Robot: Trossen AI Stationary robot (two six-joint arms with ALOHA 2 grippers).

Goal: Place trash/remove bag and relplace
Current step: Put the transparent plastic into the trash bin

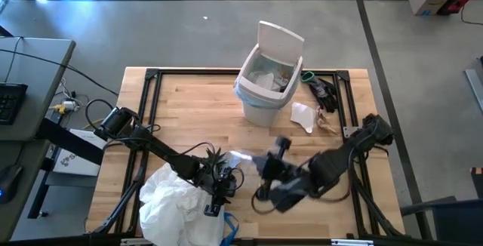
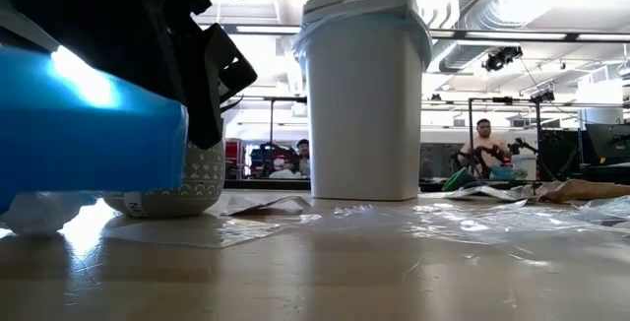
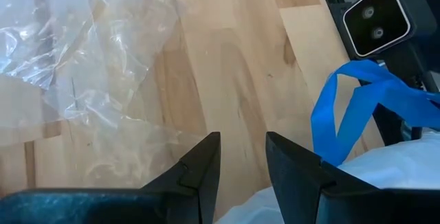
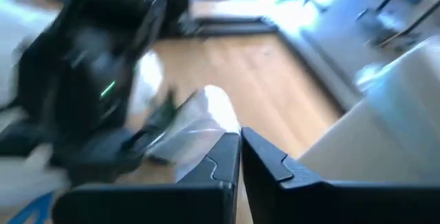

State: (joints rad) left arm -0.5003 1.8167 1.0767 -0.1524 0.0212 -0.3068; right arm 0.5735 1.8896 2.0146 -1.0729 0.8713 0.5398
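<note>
The white bin (image 1: 266, 87) stands at the table's far middle with its lid up. The light-blue bag (image 2: 364, 18) lines it and folds over its rim. A white paper scrap (image 1: 304, 116) and brown paper (image 1: 329, 123) lie right of the bin. My right gripper (image 4: 240, 136) is shut and raised over the table's middle (image 1: 259, 172), with a clear plastic wrapper (image 4: 196, 124) at its fingertips. My left gripper (image 3: 243, 145) is open near the front (image 1: 219, 197), above a white filled bag (image 1: 177, 201), with nothing between its fingers. My right gripper has the clear wrapper's edge (image 4: 223, 129) at the free ends of its shut fingers. It comes at the wrapper slanting down from the table's right. The wrapper trails away from the fingertips toward my left arm. Blur hides how many layers are held.
A small green potted plant (image 1: 213, 155) stands beside my left arm. More clear plastic (image 3: 82, 66) lies flat on the wood. A blue tie (image 3: 357, 104) loops off the white filled bag. Dark items (image 1: 323, 89) lie at the far right. A black frame (image 1: 151, 76) edges the table.
</note>
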